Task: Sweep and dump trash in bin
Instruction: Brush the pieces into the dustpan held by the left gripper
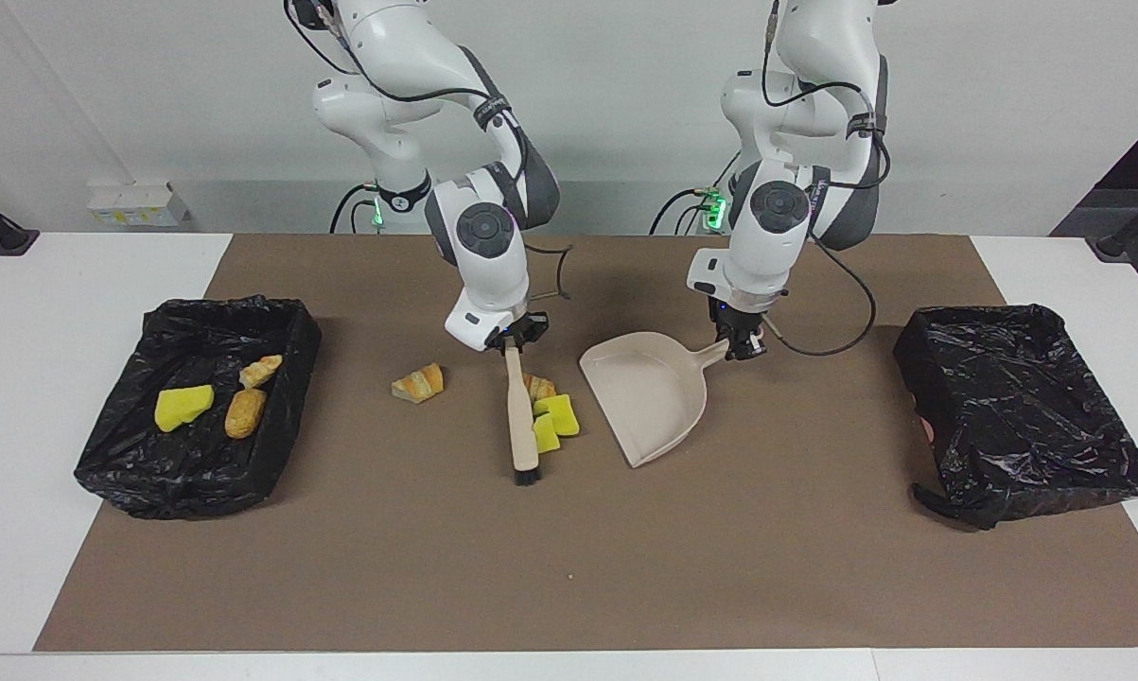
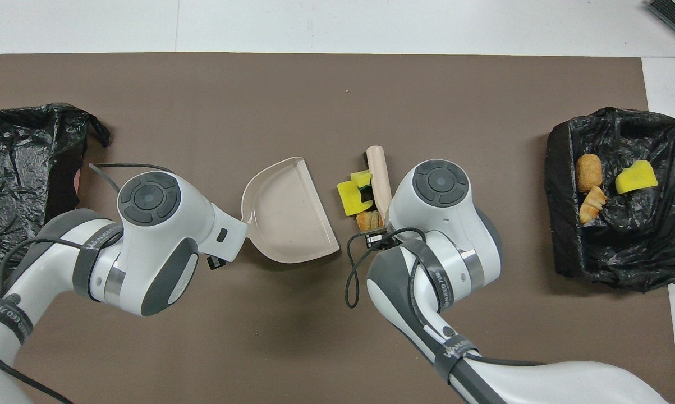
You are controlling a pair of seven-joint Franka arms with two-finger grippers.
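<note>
My right gripper is shut on the handle of the beige brush, whose bristles rest on the mat. Against the brush's dustpan side lie two yellow sponge bits and a bread-like chunk of trash, close to the mouth of the beige dustpan. My left gripper is shut on the dustpan's handle. Another bread chunk lies alone between the brush and the bin. In the overhead view the brush, sponge bits and dustpan show; the right wrist hides the lone chunk.
The black-lined bin at the right arm's end holds a yellow sponge bit and two bread chunks. A second black-lined bin sits at the left arm's end. A brown mat covers the table.
</note>
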